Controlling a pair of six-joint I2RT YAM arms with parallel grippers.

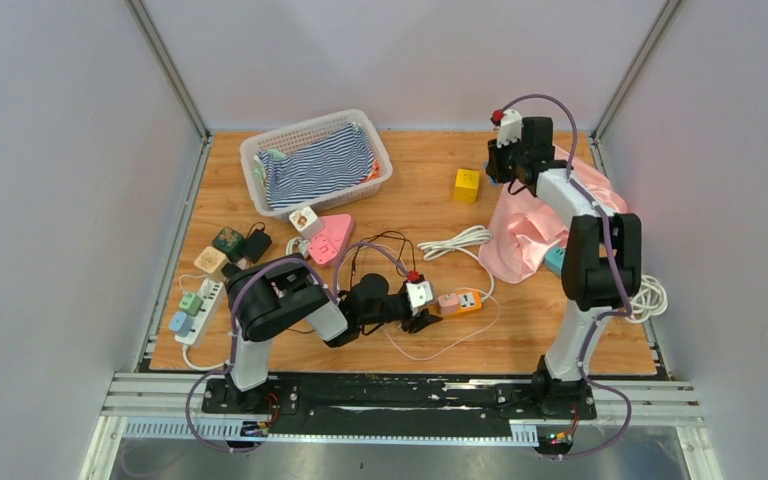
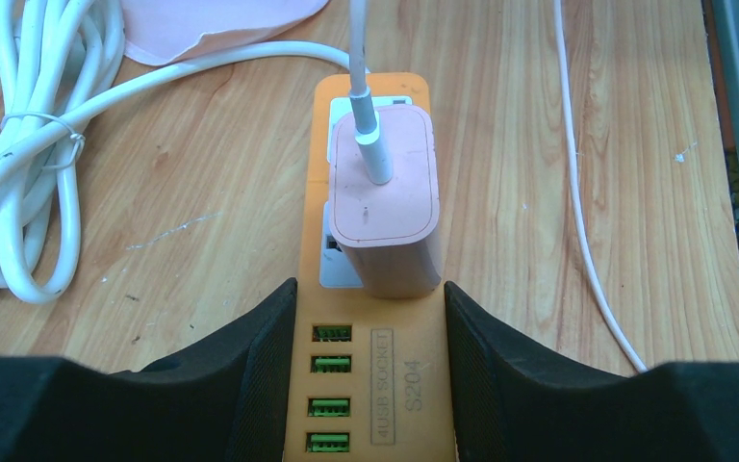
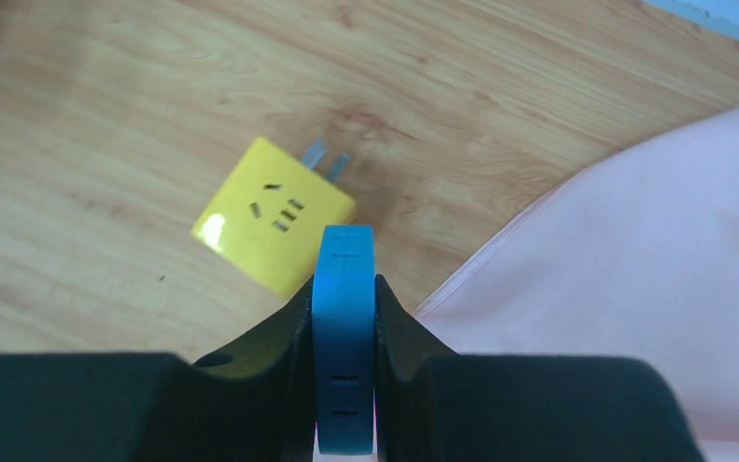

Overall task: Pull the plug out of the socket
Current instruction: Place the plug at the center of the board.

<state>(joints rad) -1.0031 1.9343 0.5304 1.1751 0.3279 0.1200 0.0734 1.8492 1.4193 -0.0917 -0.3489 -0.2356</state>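
The job is not yet done: the pink plug (image 2: 385,207) sits fully seated in the orange power strip (image 2: 394,385), upright on the strip's white socket face, with its white cable (image 2: 361,67) running out of its top and away across the worktop (image 2: 202,192). In the overhead view the strip lies near the middle of the front edge, just ahead of the left arm. The left pincer (image 2: 370,289) is low over the strip's USB end, just short of the plug. Its two fingers (image 2: 250,366) stand part-way apart and lie flush against the strip's long sides, so it looks to be clamping the strip rather than the plug, which it does not touch. That reads as the bracing half of the work: the strip is held down and the pull itself remains. The right pincer (image 3: 344,289) is well apart from all this, raised at the far right of the worktop above a yellow adapter (image 3: 271,217) and the edge of a pink cloth (image 3: 635,269). It is closed tight on a thin blue block (image 3: 343,260), so its grip is taken. What is left, as I judge it, is to free or bring over a pincer, take the plug by its sides, and draw it straight up out of the socket.
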